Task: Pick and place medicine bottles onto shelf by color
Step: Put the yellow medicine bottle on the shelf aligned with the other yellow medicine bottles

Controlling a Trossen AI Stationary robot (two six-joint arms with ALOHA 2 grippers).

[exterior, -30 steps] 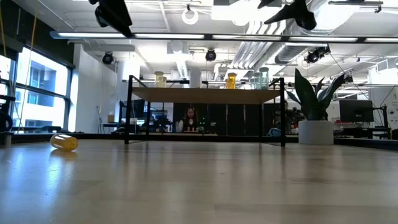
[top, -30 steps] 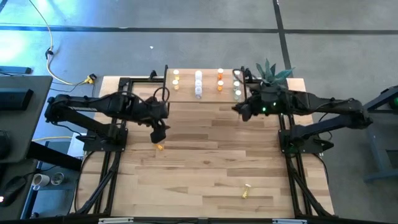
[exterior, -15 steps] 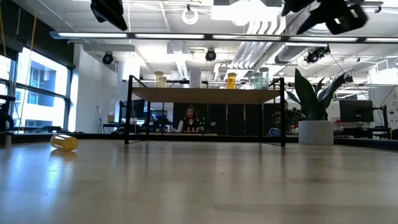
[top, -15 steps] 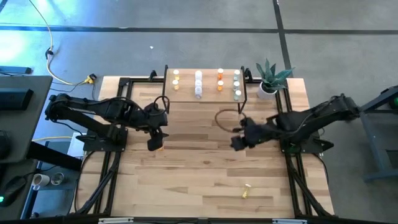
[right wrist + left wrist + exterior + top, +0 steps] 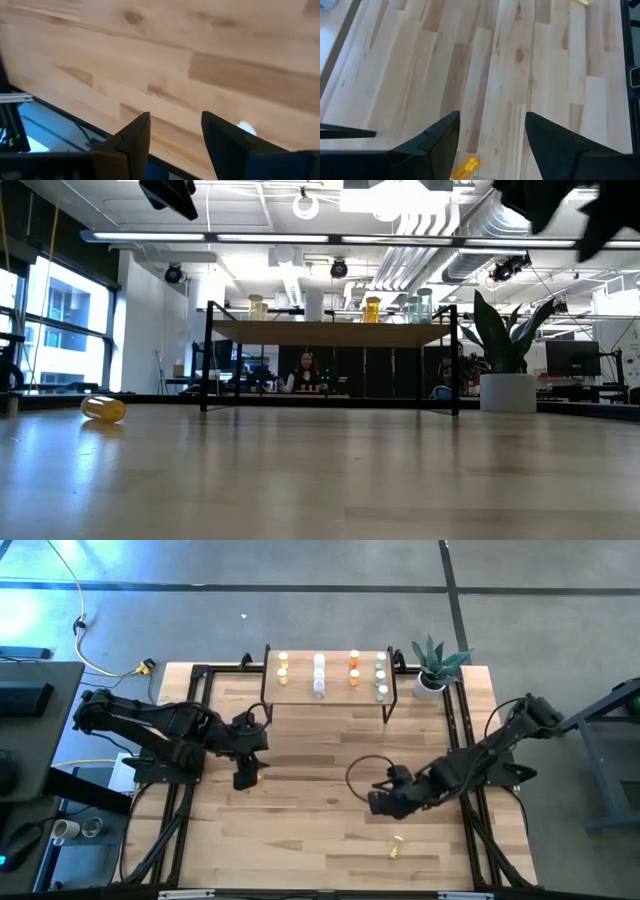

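The shelf, a light-wood board on black legs, stands at the table's far edge. Several medicine bottles stand on it in yellow, white, orange and pale-green rows. A yellow bottle lies on its side on the table, also seen in the low view. My left gripper hangs open well above it, touching nothing. A second yellow bottle lies near the front edge. My right gripper hangs open and empty above the table's middle, a little short of that bottle.
A potted plant stands right of the shelf at the far right. Black rails run along both table sides. Bare wood lies between the two grippers and in front of the shelf. A person sits in the room beyond the table.
My right gripper has swung from beside the shelf and plant toward the near edge and the table's middle, sinking and rolling about its own axis, still open. My left gripper has drifted a little toward the near edge, over the yellow bottle. No bottle has moved.
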